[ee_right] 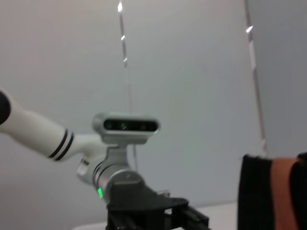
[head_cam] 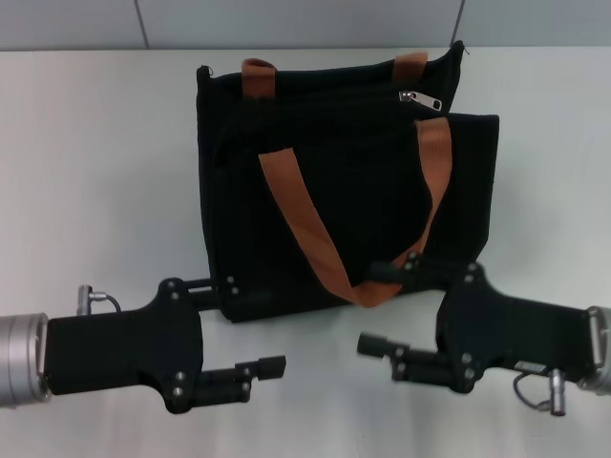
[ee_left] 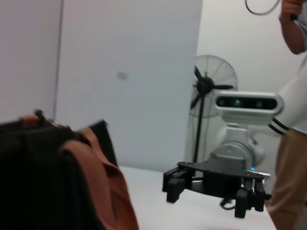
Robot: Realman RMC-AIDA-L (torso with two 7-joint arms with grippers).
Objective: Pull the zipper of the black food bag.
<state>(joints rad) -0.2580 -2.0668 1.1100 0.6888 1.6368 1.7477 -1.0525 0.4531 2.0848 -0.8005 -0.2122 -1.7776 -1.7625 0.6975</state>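
Zipper [head_cam: 413,97] first: its small silver pull tab lies on the black zip line along the top edge of the black food bag [head_cam: 334,200], toward the bag's far right corner, well apart from both of my grippers. The bag stands on the white table [head_cam: 95,172], far edge near the wall, and everything else I place against it. One orange-brown strap loops over its near face; it hangs down to the bag's lower edge.

My left gripper [head_cam: 239,329] is at the bag's near left corner, pointing inward across the front of the bag. Its fingers are spread: the far finger lies against the bag's lower left edge and the near finger [head_cam: 263,367] sticks out clear over the table, nothing between them.

My right gripper [head_cam: 380,307] is at the bag's near right corner, pointing inward toward my left one. Its fingers are also spread and hold nothing: the far one overlaps the bag's lower edge by the bottom of the hanging strap, the near one [head_cam: 377,344] is over bare table.

From my left wrist, the bag [ee_left: 33,177] and a strap [ee_left: 103,187] fill the near side, with my right gripper [ee_left: 206,191] beyond.
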